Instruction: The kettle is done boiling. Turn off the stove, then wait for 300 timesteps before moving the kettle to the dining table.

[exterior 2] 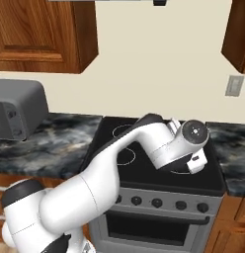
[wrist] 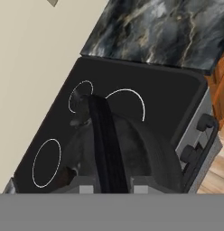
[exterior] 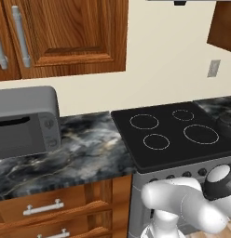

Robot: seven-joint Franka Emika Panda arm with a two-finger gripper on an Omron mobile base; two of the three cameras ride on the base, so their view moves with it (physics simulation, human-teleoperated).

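The dark rounded kettle [wrist: 145, 153] sits right under my hand, its black handle [wrist: 101, 131] running up between my fingertips. My gripper [wrist: 113, 188] is shut on that handle. The kettle overlaps two white burner rings of the black stove [wrist: 145, 85]; whether it rests on the glass or hangs above it I cannot tell. In the left base view the kettle [exterior: 227, 122] shows at the right edge, over the right part of the stove [exterior: 173, 135]. My wrist [exterior 2: 193, 132] is over the right side of the stove [exterior 2: 144, 170]. Black knobs [exterior 2: 156, 202] line the oven front. The dining table is out of view.
A grey microwave [exterior: 24, 123] stands on the marbled counter [exterior: 84, 153] left of the stove. More counter [exterior 2: 235, 148] lies to the right. Wood cabinets [exterior: 66, 32] hang above, drawers [exterior: 43, 207] sit below, and a wall outlet [exterior 2: 235, 85] is at the upper right.
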